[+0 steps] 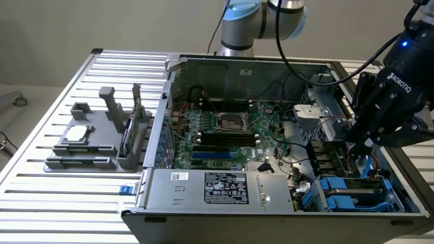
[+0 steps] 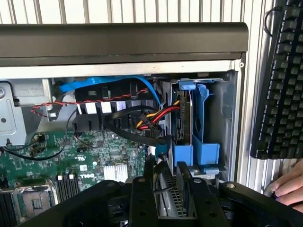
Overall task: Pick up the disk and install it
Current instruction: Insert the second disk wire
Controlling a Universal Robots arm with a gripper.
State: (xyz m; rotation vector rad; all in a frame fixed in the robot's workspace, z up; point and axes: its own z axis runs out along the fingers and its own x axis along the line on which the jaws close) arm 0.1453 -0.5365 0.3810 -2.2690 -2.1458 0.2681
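Observation:
The disk stands on edge in its blue carrier, seated in the drive bay in a corner of the open computer case. Red, yellow and black cables run up to its end. In the exterior view the disk lies between blue rails at the case's lower right. My black gripper hangs just above that bay, on the exterior view's right. In the wrist view the gripper has its fingers apart with nothing clamped between them. A perforated grey panel shows through the gap.
The motherboard fills the case floor, and the grey power-supply box sits along its near wall. A grey parts holder stands on the slatted table at the exterior view's left. A keyboard and a person's hand are outside the case.

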